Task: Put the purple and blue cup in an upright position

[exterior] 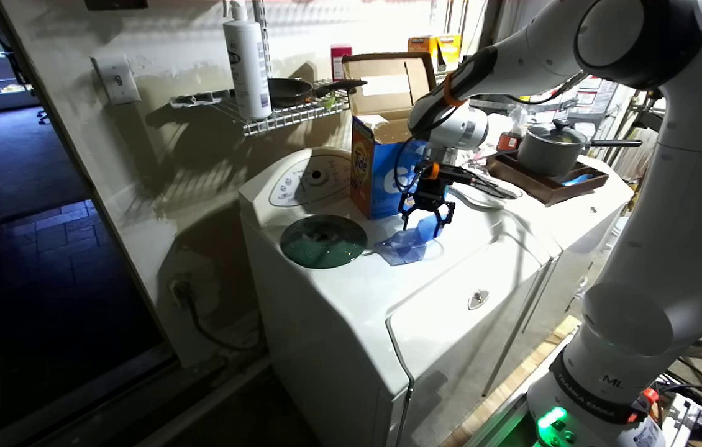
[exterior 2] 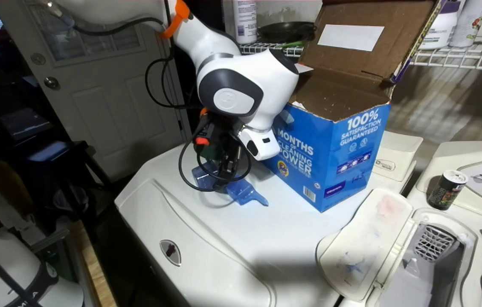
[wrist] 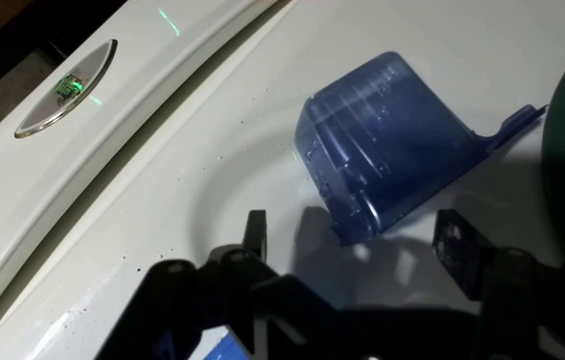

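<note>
The purple and blue cup (wrist: 382,135) shows in the wrist view as a small see-through dark blue scoop with a purplish tint. It lies tipped on the white washer top, its short handle towards the green disc. It also shows in both exterior views (exterior: 399,249) (exterior 2: 202,177). A second, brighter blue piece with a handle (exterior 2: 243,192) lies beside it; only a corner of it (wrist: 227,350) shows in the wrist view. My gripper (wrist: 355,242) points down with fingers wide apart, holding nothing. The cup is just ahead of the fingertips, its rim corner showing between them.
The tall blue carton (exterior 2: 339,170) stands open behind the gripper (exterior: 422,228). The flat green disc (exterior: 323,248) lies beside the cup. A wire shelf (exterior: 292,118) is above. The washer door edge (wrist: 127,150) runs along the front.
</note>
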Motion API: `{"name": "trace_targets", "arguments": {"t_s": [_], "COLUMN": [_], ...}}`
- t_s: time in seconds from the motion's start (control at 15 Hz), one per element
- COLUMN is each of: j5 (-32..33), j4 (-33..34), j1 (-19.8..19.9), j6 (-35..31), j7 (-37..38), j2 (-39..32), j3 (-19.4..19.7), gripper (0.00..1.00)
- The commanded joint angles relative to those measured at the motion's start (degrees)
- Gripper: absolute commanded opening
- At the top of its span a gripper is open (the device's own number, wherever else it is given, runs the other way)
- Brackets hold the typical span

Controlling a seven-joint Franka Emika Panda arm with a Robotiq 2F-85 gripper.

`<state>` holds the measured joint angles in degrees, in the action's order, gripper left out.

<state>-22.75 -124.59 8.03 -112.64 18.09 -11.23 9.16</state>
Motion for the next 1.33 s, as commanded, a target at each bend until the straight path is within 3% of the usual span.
{"name": "trace_targets", "arguments": {"t_s": [0.0, 0.53, 0.87, 1.27], "j5": [-1.82, -0.44, 3.94, 16.65], "j4": [1.98, 1.16, -0.16, -2.56], "j1": [0.11, -0.43, -2.01, -5.04], "j6": [1.05, 0.61, -2.19, -9.22], "j7": [1.41, -0.32, -2.87, -4.17], "j2": [-1.54, -0.26, 1.95, 5.18], "j3": [-0.57, -1.18, -2.09, -3.49], "gripper": [0.56, 0.02, 0.01, 0.01]}}
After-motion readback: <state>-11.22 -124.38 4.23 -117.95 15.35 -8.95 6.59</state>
